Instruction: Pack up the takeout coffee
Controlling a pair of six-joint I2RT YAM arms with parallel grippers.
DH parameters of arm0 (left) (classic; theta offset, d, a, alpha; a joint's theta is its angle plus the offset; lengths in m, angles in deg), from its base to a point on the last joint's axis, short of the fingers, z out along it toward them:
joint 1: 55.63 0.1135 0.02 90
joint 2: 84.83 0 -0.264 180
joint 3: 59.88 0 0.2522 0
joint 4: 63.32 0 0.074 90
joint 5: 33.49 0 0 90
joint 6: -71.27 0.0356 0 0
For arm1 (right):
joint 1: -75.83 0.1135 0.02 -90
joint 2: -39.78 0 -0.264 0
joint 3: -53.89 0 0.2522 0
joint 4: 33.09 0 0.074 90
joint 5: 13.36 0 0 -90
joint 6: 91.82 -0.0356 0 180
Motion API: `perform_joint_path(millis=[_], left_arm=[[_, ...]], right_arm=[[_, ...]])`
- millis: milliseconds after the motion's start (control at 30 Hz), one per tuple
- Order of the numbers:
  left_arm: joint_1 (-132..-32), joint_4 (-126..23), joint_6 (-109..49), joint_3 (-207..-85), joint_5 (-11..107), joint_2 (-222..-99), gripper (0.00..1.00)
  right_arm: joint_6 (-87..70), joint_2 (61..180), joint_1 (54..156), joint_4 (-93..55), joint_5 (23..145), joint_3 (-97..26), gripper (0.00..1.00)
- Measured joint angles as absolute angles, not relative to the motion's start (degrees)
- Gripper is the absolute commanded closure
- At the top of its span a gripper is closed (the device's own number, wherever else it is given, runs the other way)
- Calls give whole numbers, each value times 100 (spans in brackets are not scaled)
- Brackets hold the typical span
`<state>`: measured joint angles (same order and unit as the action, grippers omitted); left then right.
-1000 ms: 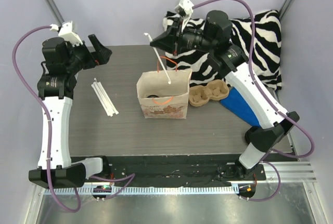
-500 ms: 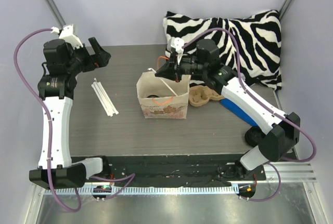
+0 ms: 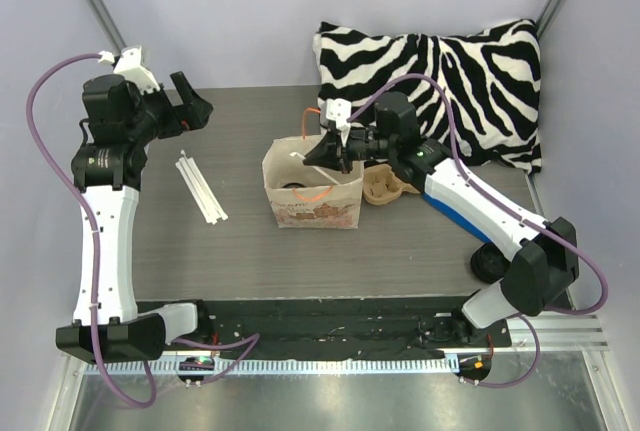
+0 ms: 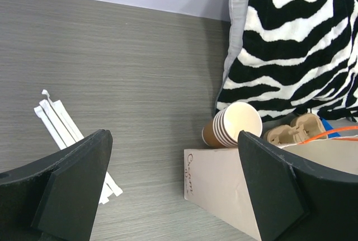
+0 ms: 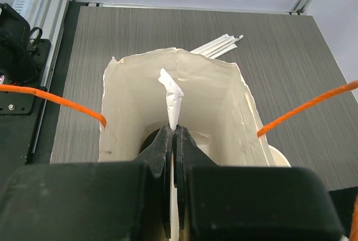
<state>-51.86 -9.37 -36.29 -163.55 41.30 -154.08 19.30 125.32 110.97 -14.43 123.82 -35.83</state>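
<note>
A brown paper bag (image 3: 312,206) with orange handles stands open mid-table. Inside it, the black lid of the takeout coffee (image 3: 293,187) shows low at the left; the right wrist view gives only a dark edge of that takeout coffee (image 5: 146,140), and its cup is hidden. My right gripper (image 3: 324,159) hangs over the bag's mouth, shut on a white paper-wrapped straw (image 5: 173,98) that points down into the bag (image 5: 126,101). The right gripper (image 5: 174,132) has its jaws pressed together on the straw. My left gripper (image 3: 195,103) is raised at the far left, open and empty (image 4: 173,140).
Several wrapped straws (image 3: 202,187) lie left of the bag. A stack of lidless cups (image 4: 235,124) lies on its side behind the bag. A cardboard cup carrier (image 3: 400,181) sits to the bag's right, near a zebra pillow (image 3: 450,71) and a blue item (image 3: 460,206).
My right arm came almost straight down over the bag, bringing the straw from high in the air into the bag's mouth. The left arm stayed put.
</note>
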Motion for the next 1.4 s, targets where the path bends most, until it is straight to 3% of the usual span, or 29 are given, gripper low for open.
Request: perform_joint_path(millis=[433, 533, 567, 667, 1033, 1133, 1267, 1400], left_arm=[[-5186, -815, -3627, -16353, 3999, -15443, 0], [-5186, -730, -3627, -16372, 3986, -15555, 0], [-5186, -701, -3625, -16392, 3982, -15609, 0], [-5186, -601, -3616, -16482, 3971, -15769, 0], [-5186, -122, -3432, -17085, 3857, -16239, 0], [-5186, 120, -3293, -17404, 3820, -16497, 0], [-5186, 575, -3008, -17972, 3700, -16984, 0], [-5262, 1089, -2598, -18696, 3709, -17491, 0]], right_arm=[[2227, 13172, 11097, -848, 12408, -4040, 91], [2227, 13266, 11097, -741, 12371, -4147, 82], [2227, 13284, 11097, -704, 12366, -4178, 69], [2240, 13306, 11097, -643, 12366, -4228, 56], [1845, 13373, 11097, -404, 12266, -4963, 41], [1539, 13371, 11097, -441, 12235, -5301, 33], [1093, 13362, 11048, -538, 12032, -5760, 13], [544, 13373, 10825, -551, 11542, -6453, 6]])
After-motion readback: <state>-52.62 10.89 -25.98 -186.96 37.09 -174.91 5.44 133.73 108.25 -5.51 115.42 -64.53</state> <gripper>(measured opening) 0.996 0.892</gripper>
